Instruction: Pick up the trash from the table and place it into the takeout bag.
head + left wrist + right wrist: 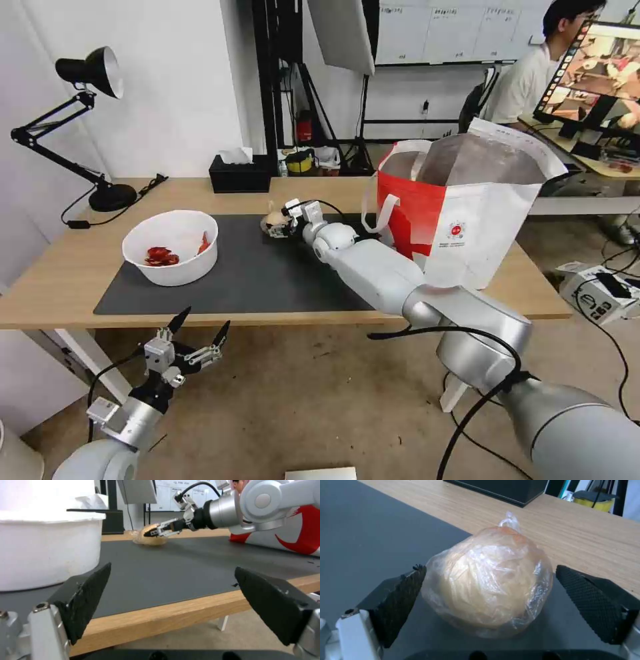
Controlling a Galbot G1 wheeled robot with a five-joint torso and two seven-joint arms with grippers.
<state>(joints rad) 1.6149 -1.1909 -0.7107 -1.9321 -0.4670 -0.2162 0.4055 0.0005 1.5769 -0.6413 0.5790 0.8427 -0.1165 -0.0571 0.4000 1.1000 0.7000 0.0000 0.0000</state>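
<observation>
The right arm stretches forward, its pincer (488, 592) spread wide with fingers level. The left arm hangs low, its pincer (198, 330) also open, pointing forward.

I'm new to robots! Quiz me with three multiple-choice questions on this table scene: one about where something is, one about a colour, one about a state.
1. Where is the right gripper?
A. inside the takeout bag
B. at the wrapped beige lump on the grey mat
C. over the white bowl

2. What colour are the scraps in the white bowl?
A. red
B. green
C. blue

3. How do the right gripper's jaws stand?
A. shut on the lump
B. open, one on each side of the lump
C. shut on nothing

Answers:
1 B: the arm reaches to the lump, beside the takeout bag.
2 A: red pieces lie inside.
3 B: the lump sits between the open jaws.
</observation>
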